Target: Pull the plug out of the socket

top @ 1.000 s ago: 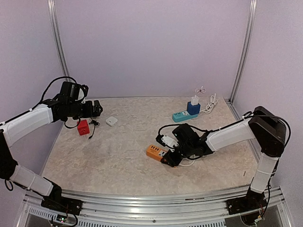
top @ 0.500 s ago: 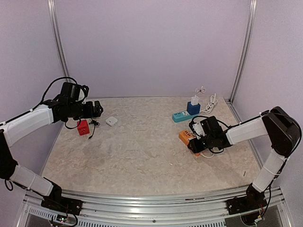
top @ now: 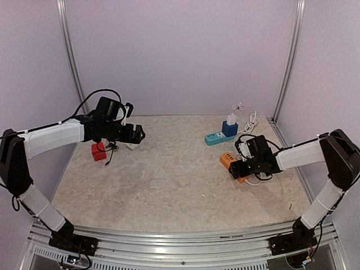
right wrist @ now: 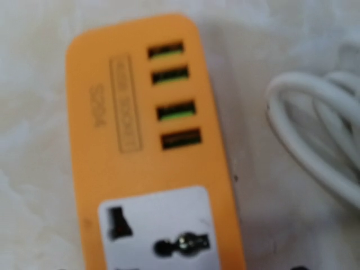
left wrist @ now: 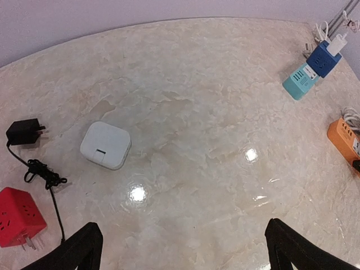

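I count two power strips on the bench [top: 169, 191]. The orange strip [top: 228, 160] lies at the right, and the teal strip [left wrist: 298, 84] lies near the far right corner. There are two cube adapters. The blue cube [left wrist: 323, 58] sits on the teal strip's far end, and the red cube [left wrist: 19, 216] lies loose at the left. There are also one flat white adapter [left wrist: 106, 145], one black plug [left wrist: 22, 131] with a bundled black lead [left wrist: 45, 174], and one white plug [left wrist: 339, 42].

That white plug is the one I am after. It is seated in the top of the blue cube, so the teal strip carries the cube and the cube carries the plug. A white cord [top: 251, 120] trails behind them toward the corner.

The left gripper [left wrist: 181, 225] hangs over the left of the bench near the flat white adapter, jaws spread wide and grasping nothing. It is well apart from the teal strip.

The right gripper [top: 240, 169] is low over the orange strip. Its wrist camera is filled by the strip's face, with four USB slots in a row and one mains outlet below them. A coil of white cable [right wrist: 320, 129] lies just beside the strip. The fingers barely show in that view, but these jaws are opening, not clenched
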You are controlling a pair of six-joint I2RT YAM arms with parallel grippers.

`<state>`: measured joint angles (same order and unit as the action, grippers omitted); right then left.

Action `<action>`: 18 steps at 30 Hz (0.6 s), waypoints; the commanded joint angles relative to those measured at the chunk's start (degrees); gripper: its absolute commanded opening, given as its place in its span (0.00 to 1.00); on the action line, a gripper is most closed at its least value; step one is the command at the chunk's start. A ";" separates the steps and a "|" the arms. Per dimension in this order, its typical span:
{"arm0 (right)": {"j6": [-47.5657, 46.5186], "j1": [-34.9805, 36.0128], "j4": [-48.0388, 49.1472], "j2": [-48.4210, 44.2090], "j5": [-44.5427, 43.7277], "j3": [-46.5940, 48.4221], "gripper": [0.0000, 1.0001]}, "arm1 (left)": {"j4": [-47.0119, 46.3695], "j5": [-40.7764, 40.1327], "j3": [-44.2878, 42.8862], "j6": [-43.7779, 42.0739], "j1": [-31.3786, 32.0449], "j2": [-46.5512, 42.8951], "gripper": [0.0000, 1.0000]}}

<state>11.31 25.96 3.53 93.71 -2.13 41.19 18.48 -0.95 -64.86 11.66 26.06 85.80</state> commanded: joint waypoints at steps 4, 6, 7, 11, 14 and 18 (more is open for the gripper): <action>-1.02 -0.31 -1.75 -2.15 1.87 4.31 0.85 | 0.52 1.24 -10.06 -3.77 3.95 11.77 0.99; -0.77 -0.05 -3.09 -0.68 0.87 7.31 0.85 | -0.59 1.21 -9.27 -2.46 3.99 11.71 0.99; -0.46 0.05 -3.74 0.35 -0.06 8.92 0.85 | -1.34 1.19 -8.38 -1.83 3.92 11.27 0.99; 1.35 0.15 -4.41 2.22 -4.08 14.05 0.87 | -2.88 1.21 -4.44 -0.15 3.91 8.45 0.99; 0.82 -0.13 -3.71 3.85 -6.68 17.36 0.89 | -2.74 1.13 -1.93 0.33 3.91 6.08 0.99; -1.11 -1.09 -3.71 7.55 -7.84 22.52 0.88 | -2.34 1.16 0.64 0.62 3.91 3.22 0.99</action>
<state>11.51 25.85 0.71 97.73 -6.76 59.88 16.40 -0.19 -66.46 11.29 29.93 92.75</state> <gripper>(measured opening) 0.884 0.987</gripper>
